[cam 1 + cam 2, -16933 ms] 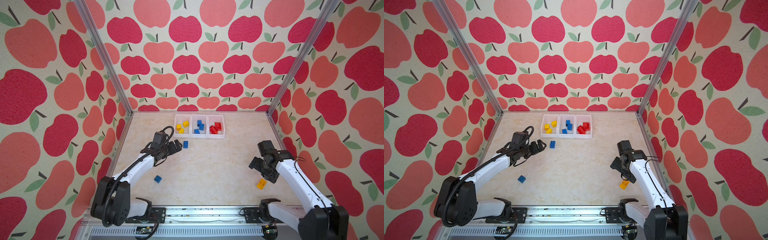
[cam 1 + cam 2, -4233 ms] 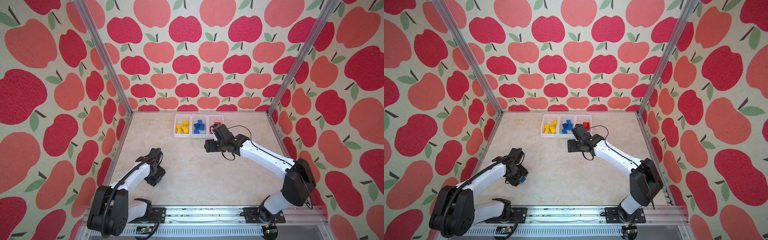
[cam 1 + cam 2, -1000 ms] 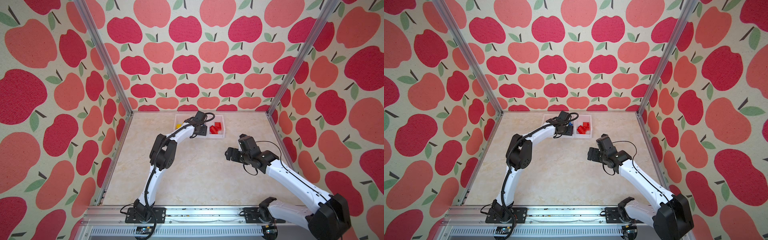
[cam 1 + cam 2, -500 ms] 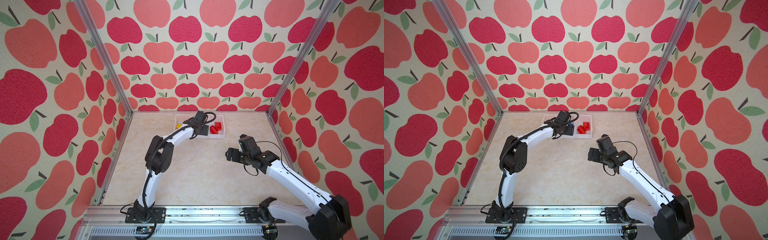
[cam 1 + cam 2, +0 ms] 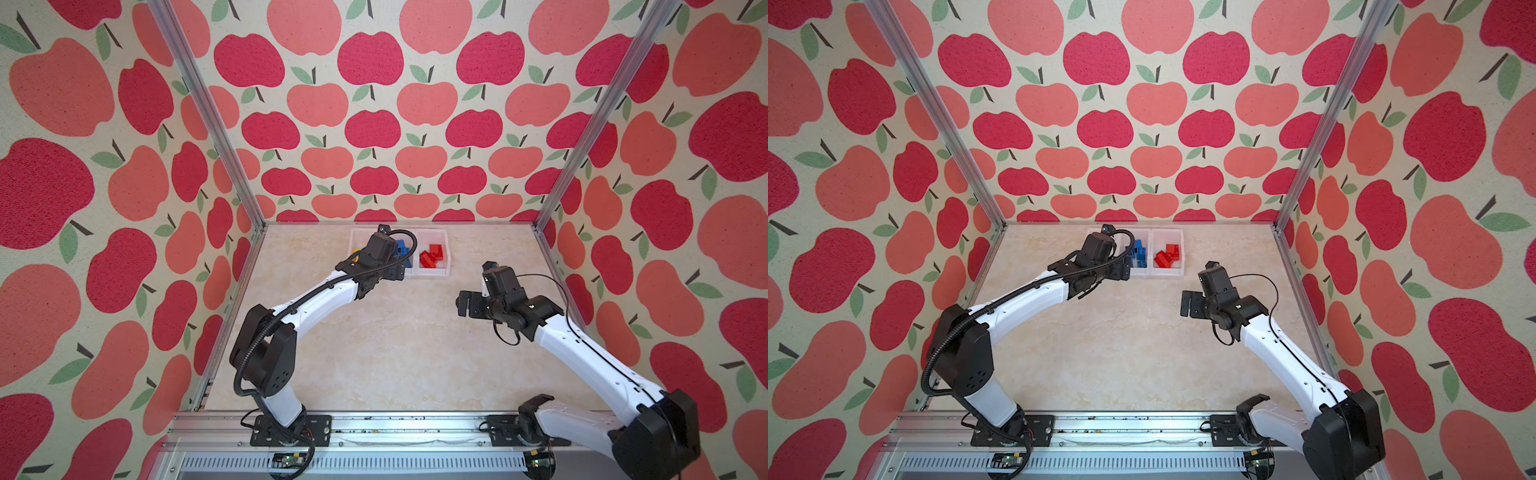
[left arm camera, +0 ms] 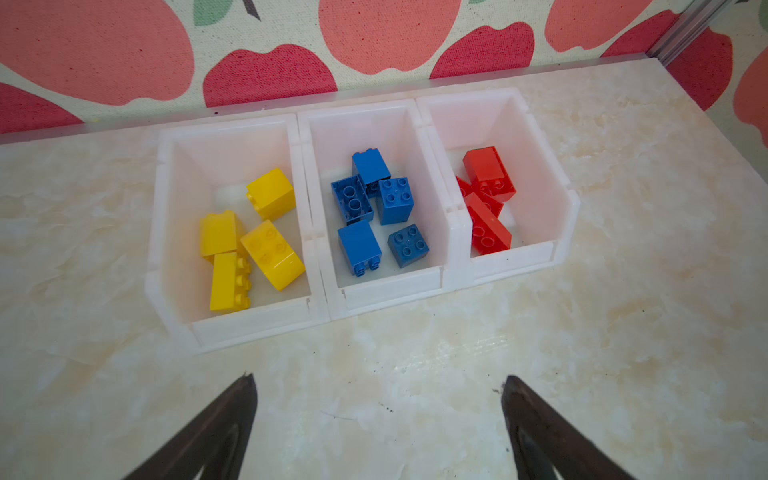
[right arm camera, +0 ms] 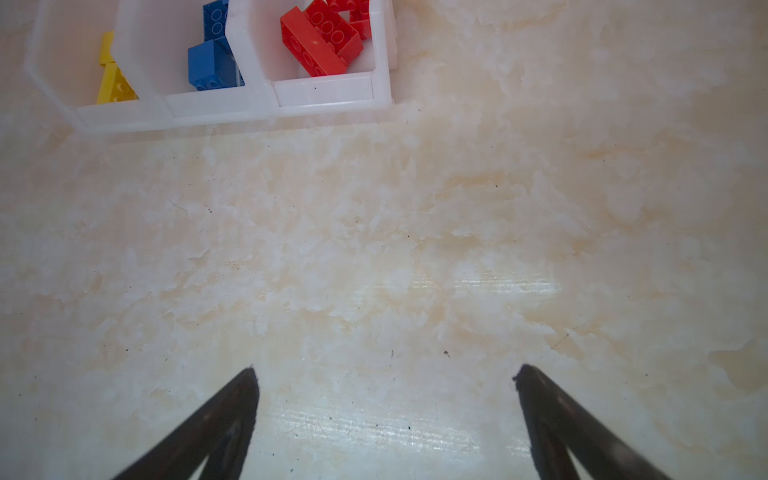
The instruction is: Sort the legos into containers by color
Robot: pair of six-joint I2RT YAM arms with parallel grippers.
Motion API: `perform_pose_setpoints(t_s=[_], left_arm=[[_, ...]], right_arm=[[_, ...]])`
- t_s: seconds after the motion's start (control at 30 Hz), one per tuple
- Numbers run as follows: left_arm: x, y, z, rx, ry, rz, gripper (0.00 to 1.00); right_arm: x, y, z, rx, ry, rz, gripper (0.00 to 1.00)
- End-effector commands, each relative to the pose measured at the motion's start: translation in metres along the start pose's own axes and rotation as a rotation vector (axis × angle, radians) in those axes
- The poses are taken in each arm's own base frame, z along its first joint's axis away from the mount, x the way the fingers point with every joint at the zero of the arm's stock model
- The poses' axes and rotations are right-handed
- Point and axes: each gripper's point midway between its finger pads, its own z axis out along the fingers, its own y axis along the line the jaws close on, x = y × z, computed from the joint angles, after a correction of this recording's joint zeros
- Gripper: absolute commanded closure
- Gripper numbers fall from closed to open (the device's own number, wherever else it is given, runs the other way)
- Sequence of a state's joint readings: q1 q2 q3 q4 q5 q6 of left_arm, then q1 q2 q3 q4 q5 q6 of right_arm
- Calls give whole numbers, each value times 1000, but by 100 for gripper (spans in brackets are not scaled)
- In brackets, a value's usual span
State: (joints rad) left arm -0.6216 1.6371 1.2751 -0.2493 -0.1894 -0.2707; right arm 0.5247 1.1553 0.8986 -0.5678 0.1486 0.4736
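Though left claw point(image 6: 378, 382) and right claw point(image 7: 384, 374) both gape empty, left's low pullback could shunt the joined white translucent plastic bins point(image 6: 390, 291).

Reaches far forward and inward with left arm point(image 5: 316, 305), elbow raised, wrist pitched down. Holds left gripper point(image 6: 378, 380) with fingers point(image 6: 220, 428) spread wide, nothing between them. Bends right arm point(image 5: 590, 358) inward, less extended than left. Holds right gripper point(image 7: 384, 372) likewise spread, fingers point(image 7: 228, 415) empty.
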Motion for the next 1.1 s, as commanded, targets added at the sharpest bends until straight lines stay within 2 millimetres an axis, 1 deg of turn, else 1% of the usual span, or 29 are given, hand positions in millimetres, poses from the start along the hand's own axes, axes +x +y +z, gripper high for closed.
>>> perform_pose_setpoints(t_s=[0.0,0.17,0.37,0.43,0.53,0.6,0.63,0.67,0.8,0.9,1.0,1.07], left_arm=[[-1,29,-20,-73,-50,-22,1],[15,70,-47,-135,-98,-50,1],[46,127,-64,-240,-128,-104,1],[54,144,-68,-272,-147,-119,1],[64,169,-76,-322,-195,-141,1],[66,186,-82,-360,-240,-163,1],[68,192,-82,-375,-250,-165,1],[63,197,-91,-388,-299,-162,0],[68,217,-99,-441,-359,-155,1],[75,234,-100,-496,-383,-158,2],[81,247,-98,-540,-411,-150,3],[85,257,-97,-564,-419,-155,3]], right_arm=[[-18,-3,-2,24,-44,-82,1],[-26,-10,5,51,-63,-151,1],[-40,-30,22,141,-120,-223,1],[-46,-41,25,181,-148,-233,1],[-57,-62,28,251,-205,-230,1],[-62,-78,31,292,-238,-220,1],[-64,-85,33,307,-250,-214,1],[-65,-93,36,323,-262,-215,1],[-65,-119,48,377,-304,-230,1],[-66,-128,59,385,-351,-254,1],[-68,-131,67,387,-419,-291,1],[-66,-135,75,380,-419,-287,1]])
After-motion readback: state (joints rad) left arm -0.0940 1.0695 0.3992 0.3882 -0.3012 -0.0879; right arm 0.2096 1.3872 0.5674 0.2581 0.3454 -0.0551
